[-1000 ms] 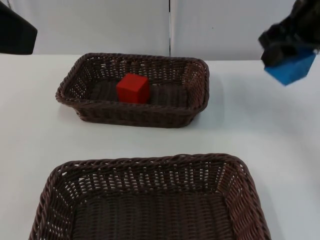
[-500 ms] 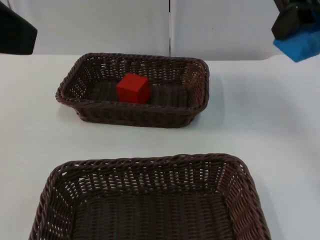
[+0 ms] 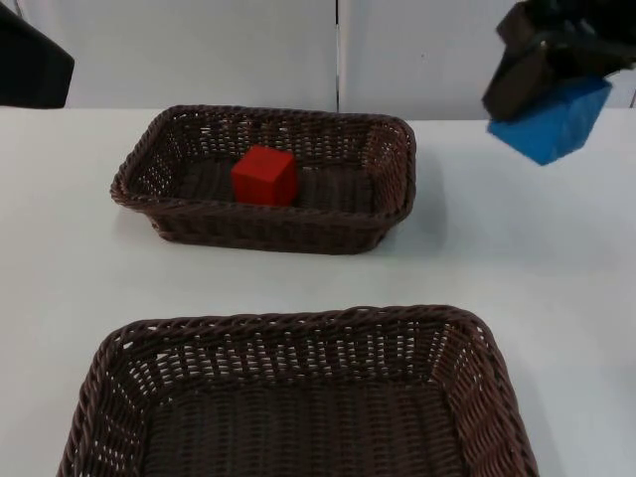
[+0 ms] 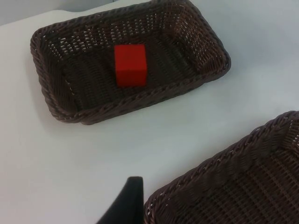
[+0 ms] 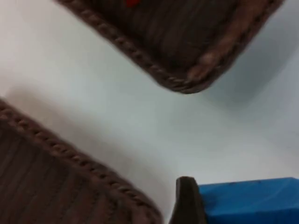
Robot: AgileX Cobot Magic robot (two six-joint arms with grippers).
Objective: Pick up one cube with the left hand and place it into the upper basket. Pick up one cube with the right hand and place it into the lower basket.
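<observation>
A blue cube (image 3: 552, 121) hangs in the air at the far right, above the table beyond the upper basket (image 3: 397, 134). My right gripper (image 3: 542, 94) is shut on it; the right wrist view shows the blue cube (image 5: 250, 200) beside one black fingertip (image 5: 187, 203). A red cube (image 3: 264, 176) lies inside the upper basket, near its middle. The lower basket (image 3: 298, 320) in front holds nothing. My left arm (image 3: 30, 60) waits at the upper left, its gripper (image 4: 124, 205) to the left of the two baskets, looking at the red cube (image 4: 131, 64).
White table lies between the two baskets and to the right of them. The grey partition wall (image 3: 338, 50) closes the table at the back.
The right gripper with the blue cube rose toward the upper right corner, then swung back left and slightly down. The red cube, both baskets and the left arm have not moved.
</observation>
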